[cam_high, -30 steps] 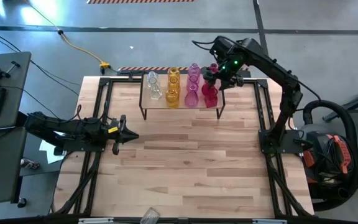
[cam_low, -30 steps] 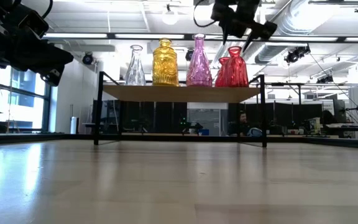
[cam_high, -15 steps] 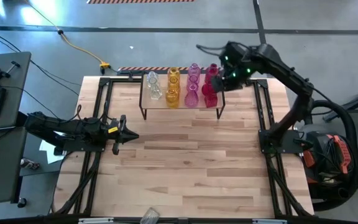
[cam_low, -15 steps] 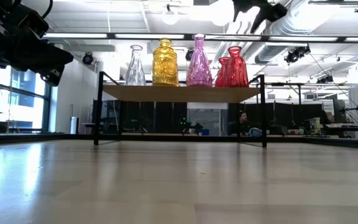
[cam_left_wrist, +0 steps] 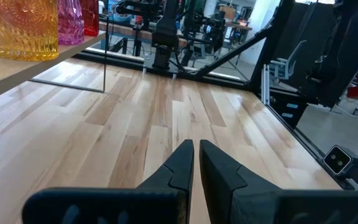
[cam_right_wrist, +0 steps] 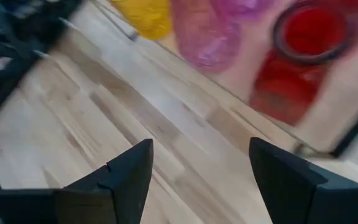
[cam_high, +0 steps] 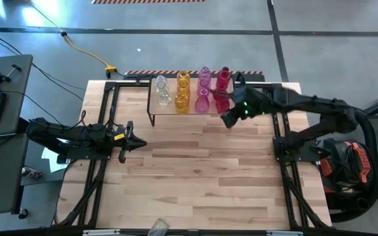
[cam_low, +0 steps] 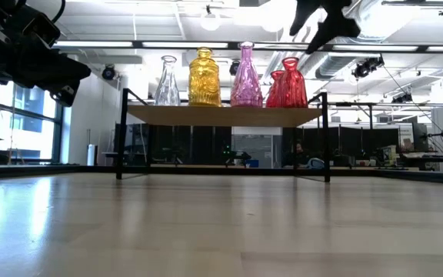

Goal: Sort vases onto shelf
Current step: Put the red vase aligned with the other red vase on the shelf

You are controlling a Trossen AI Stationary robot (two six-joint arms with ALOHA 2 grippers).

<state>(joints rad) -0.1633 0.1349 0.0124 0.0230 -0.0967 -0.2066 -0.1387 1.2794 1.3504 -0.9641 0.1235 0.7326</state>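
Translucent glass vases (cam_high: pixel 192 90), clear, amber, pink & red, stand in colour rows on the low wood-topped black-legged shelf (cam_high: pixel 190 110) at table's far edge. Right gripper (cam_high: pixel 228 119) has pulled back off the red ones to the shelf's near-right corner, fingers spread & empty, so that placement looks done. Left gripper (cam_high: pixel 136 143) waits mid-left, fingers pressed together.

On the one shelf (cam_high: pixel 190 113) stand roughly eleven vases (cam_high: pixel 202 101): two clear, three amber, three pink, three red.

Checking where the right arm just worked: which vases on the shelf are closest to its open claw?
The red vases at the shelf's right end; the right claw hangs beside them, while pink, amber and clear ones stand farther left.
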